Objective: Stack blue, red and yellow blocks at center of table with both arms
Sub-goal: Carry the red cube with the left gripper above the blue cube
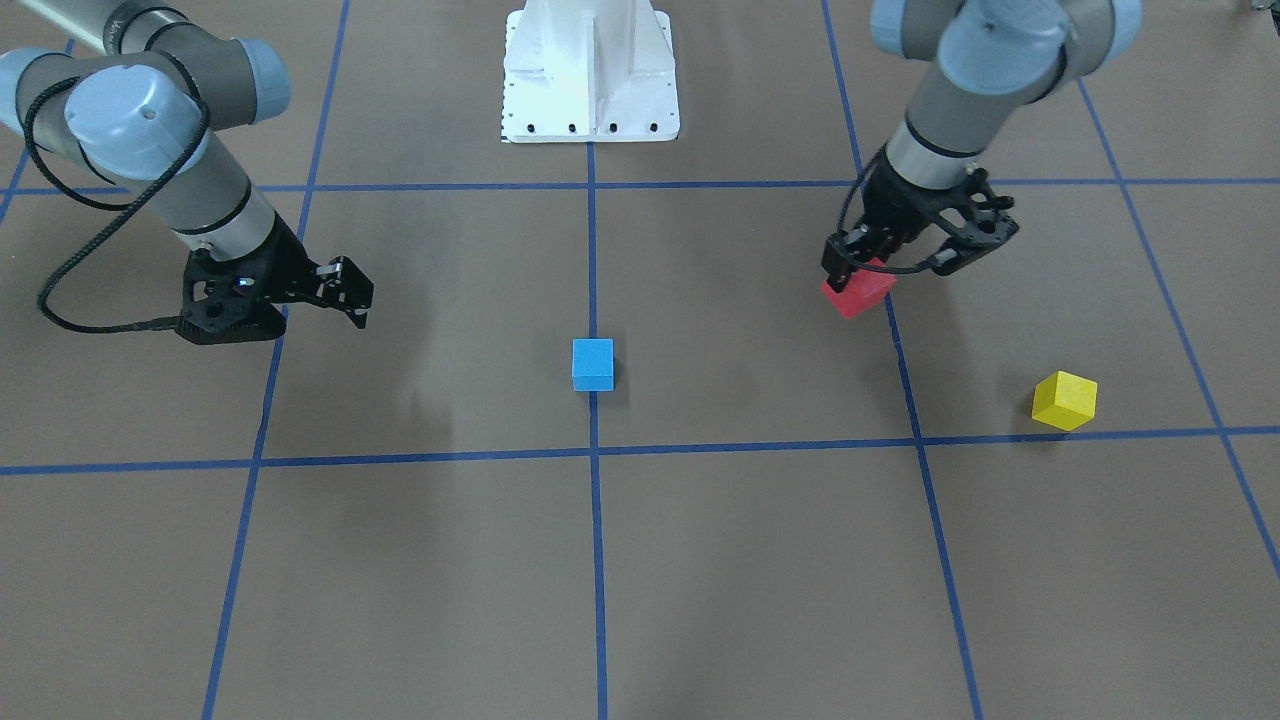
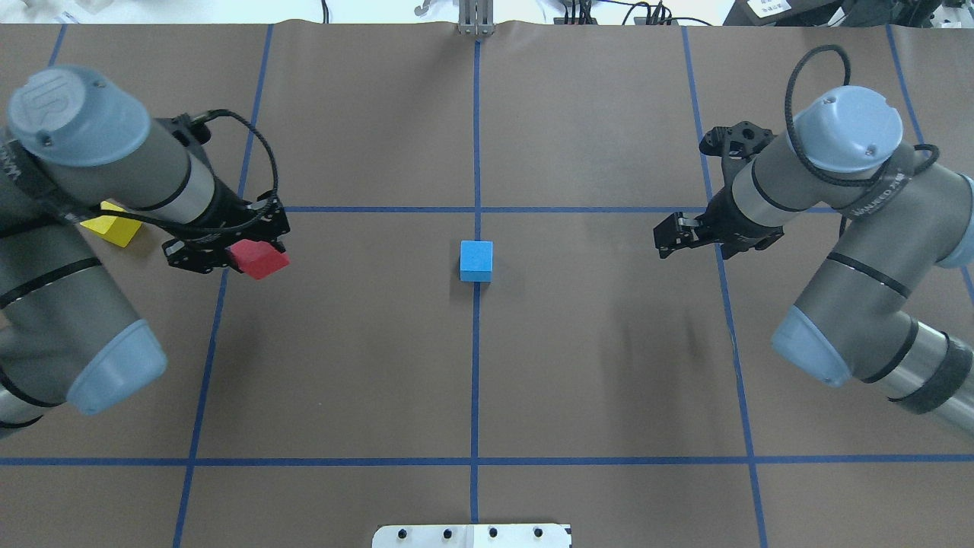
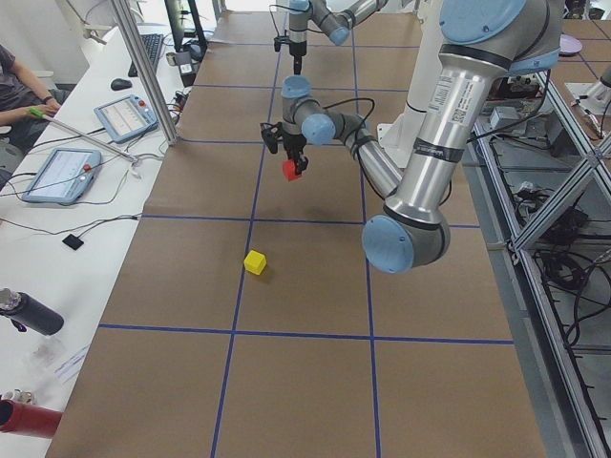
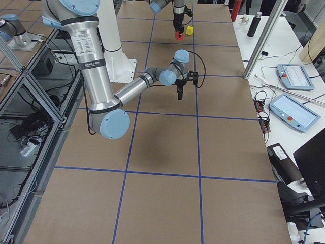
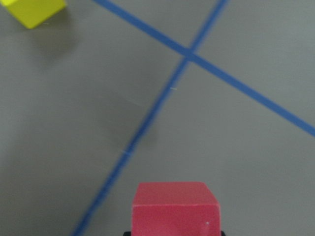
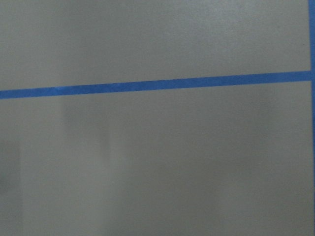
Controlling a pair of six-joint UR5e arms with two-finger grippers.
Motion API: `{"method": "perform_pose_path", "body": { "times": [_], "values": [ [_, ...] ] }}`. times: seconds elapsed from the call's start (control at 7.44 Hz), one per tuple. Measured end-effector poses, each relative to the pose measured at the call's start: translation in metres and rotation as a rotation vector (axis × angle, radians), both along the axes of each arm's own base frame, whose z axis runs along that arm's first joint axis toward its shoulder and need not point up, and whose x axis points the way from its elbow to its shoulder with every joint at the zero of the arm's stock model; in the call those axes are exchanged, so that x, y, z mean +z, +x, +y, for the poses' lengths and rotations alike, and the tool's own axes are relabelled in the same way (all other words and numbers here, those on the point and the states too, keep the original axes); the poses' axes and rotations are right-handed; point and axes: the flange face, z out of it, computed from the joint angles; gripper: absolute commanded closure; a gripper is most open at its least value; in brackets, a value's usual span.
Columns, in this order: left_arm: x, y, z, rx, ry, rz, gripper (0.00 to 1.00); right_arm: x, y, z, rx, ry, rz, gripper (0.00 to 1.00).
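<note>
Red block [image 1: 858,290]: a plain matte cube with crisp edges, clamped in the left pincer [image 1: 870,272] and seemingly lifted off the bench [image 2: 609,365]. In the overhead view it is at 9 o'clock from the blue block.
Blue block [image 2: 476,260]: sits flat at the bench centre on a tape line [image 2: 475,380], square to the grid.
Yellow block [image 1: 1064,400]: rests on the bench farther out towards 9 o'clock, turned askew to the grid.
Right pincer [image 2: 670,234]: hovers empty at 3 o'clock from the blue block; I cannot tell whether its jaws are parted.
Handling: the cubes look light, rigid and not slippery. They are best gripped on two opposite flat faces, since a corner hold would likely twist.
Surface: brown matte sheet, flat.
</note>
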Motion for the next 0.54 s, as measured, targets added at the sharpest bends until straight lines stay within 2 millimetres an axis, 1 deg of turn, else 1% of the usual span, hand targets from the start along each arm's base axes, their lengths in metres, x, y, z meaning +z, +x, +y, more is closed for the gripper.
{"method": "perform_pose_path", "body": {
  "times": [0.13,0.27,0.4,0.54],
  "values": [
    [-0.037,0.028,0.007,0.099,0.092,0.0,1.0,0.019,0.022,-0.001,-0.011,0.02,0.022,0.0],
    [-0.063,0.061,0.009,0.194,0.194,-0.01,1.0,0.039,0.046,-0.003,-0.024,0.031,0.041,0.0],
    [-0.085,0.098,0.004,0.257,0.267,-0.031,1.0,0.061,0.075,-0.006,-0.043,0.034,0.05,0.0],
    [-0.103,0.132,-0.006,0.29,0.306,-0.048,1.0,0.081,0.102,-0.008,-0.06,0.031,0.05,0.0]
  ]
}}
